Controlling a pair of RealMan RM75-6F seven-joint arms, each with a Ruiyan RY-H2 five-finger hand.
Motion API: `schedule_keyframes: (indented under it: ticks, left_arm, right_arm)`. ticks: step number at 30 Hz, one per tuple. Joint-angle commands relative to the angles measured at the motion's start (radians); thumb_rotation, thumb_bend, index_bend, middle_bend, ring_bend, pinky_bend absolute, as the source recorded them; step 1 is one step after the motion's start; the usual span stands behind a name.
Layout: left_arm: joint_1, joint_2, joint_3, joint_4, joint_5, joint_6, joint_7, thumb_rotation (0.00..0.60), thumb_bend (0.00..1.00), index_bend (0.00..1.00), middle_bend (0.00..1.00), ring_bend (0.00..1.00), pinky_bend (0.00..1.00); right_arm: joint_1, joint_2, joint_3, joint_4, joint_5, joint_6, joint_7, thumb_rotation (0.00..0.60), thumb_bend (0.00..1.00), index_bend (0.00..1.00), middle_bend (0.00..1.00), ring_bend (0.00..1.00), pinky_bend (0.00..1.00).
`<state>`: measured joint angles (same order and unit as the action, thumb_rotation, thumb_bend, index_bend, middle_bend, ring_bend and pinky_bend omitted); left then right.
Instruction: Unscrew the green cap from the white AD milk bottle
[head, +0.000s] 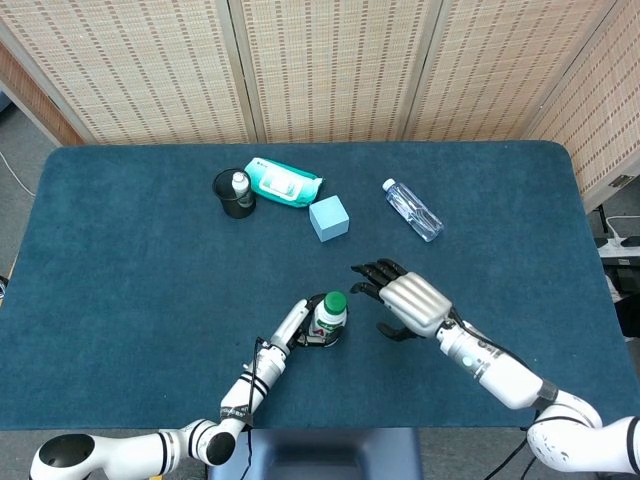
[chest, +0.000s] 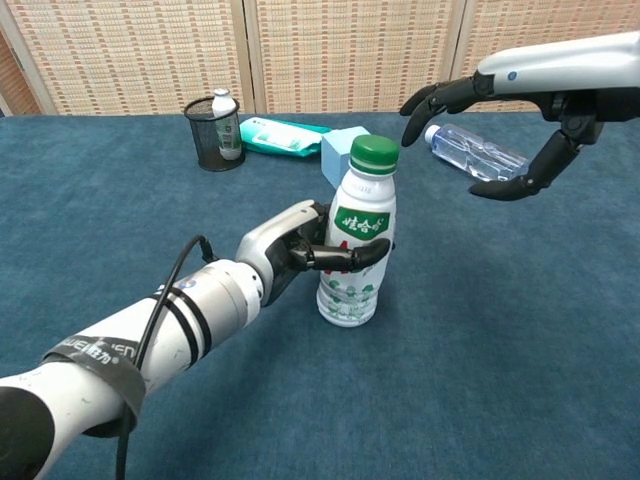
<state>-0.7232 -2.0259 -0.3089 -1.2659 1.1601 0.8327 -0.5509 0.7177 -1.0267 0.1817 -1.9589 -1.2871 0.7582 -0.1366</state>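
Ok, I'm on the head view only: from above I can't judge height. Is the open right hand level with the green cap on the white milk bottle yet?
Observer: In the chest view the right hand hangs open, to the right of the green cap and about level with it, not touching.
Operator: And the left hand's grip?
Observer: The left hand wraps the white milk bottle around its green label, below the cap.
Operator: Bottle upright?
Observer: Tilted slightly; its base looks to rest on the blue table.
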Motion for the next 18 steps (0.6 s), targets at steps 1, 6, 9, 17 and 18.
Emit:
schedule_keyframes:
  ticks: [1, 6, 9, 17, 18]
  left_arm:
    - [0.000, -0.001, -0.004, -0.001, -0.001, -0.003, -0.001, 0.600, 0.72, 0.70, 0.74, 0.31, 0.07]
    - [0.005, 0.002, -0.004, -0.011, -0.001, -0.024, -0.025, 0.600, 0.72, 0.70, 0.74, 0.31, 0.07]
    - [0.005, 0.006, -0.007, -0.015, 0.002, -0.032, -0.034, 0.600, 0.72, 0.70, 0.74, 0.31, 0.07]
    - [0.005, 0.013, -0.005, -0.021, 0.022, -0.042, -0.051, 0.600, 0.72, 0.70, 0.74, 0.31, 0.07]
    - [0.005, 0.014, -0.003, -0.020, 0.025, -0.044, -0.054, 0.600, 0.72, 0.70, 0.74, 0.31, 0.07]
  right_arm:
    - [0.010, -0.002, -0.002, 0.007, 0.007, -0.009, 0.003, 0.600, 0.30, 0.21, 0.00, 0.00, 0.00]
    - [0.033, -0.006, -0.003, 0.024, -0.003, -0.039, 0.048, 0.564, 0.30, 0.21, 0.00, 0.00, 0.00]
    - [0.040, -0.009, -0.004, 0.035, -0.021, -0.044, 0.074, 0.552, 0.30, 0.21, 0.00, 0.00, 0.00]
    - [0.045, -0.014, -0.016, 0.051, -0.091, -0.037, 0.147, 0.545, 0.30, 0.20, 0.00, 0.00, 0.00]
    - [0.045, -0.014, -0.018, 0.052, -0.098, -0.034, 0.150, 0.546, 0.31, 0.20, 0.00, 0.00, 0.00]
